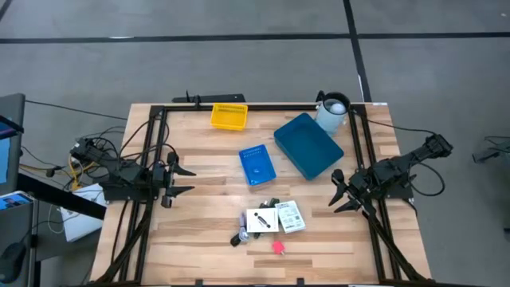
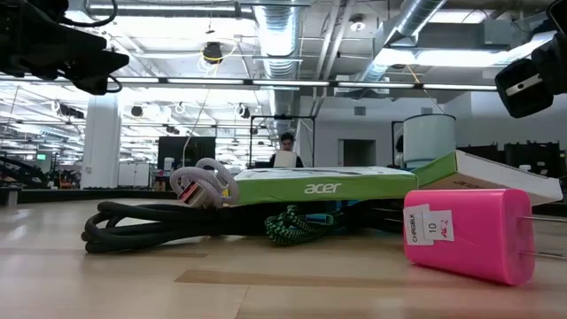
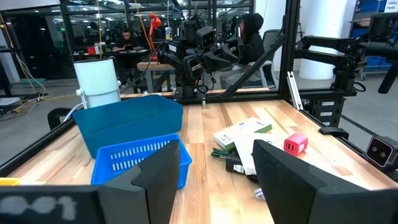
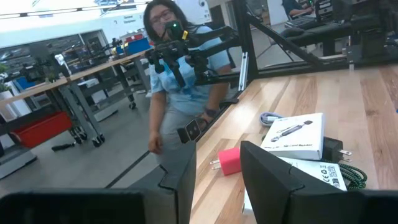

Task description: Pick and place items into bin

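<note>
The items lie in a loose pile near the table's near edge: white printed packets (image 1: 277, 217), dark cables and a black plug (image 1: 241, 233), and a pink charger cube (image 1: 279, 247) slightly apart. The low view shows the pink cube (image 2: 474, 232), a green-edged box (image 2: 310, 186) and coiled cables (image 2: 168, 221). My left gripper (image 1: 182, 180) hovers open at the table's left side, seen also in its wrist view (image 3: 214, 180). My right gripper (image 1: 338, 191) hovers open at the right side, its fingers (image 4: 217, 177) pointing toward the pile. Neither touches anything.
A small blue basket (image 1: 256, 165) stands mid-table, a larger blue bin (image 1: 308, 145) to its far right, a yellow tray (image 1: 229, 117) and a white jug (image 1: 332, 112) at the far edge. A person in a light blue shirt (image 4: 180, 81) is beyond the table's near edge.
</note>
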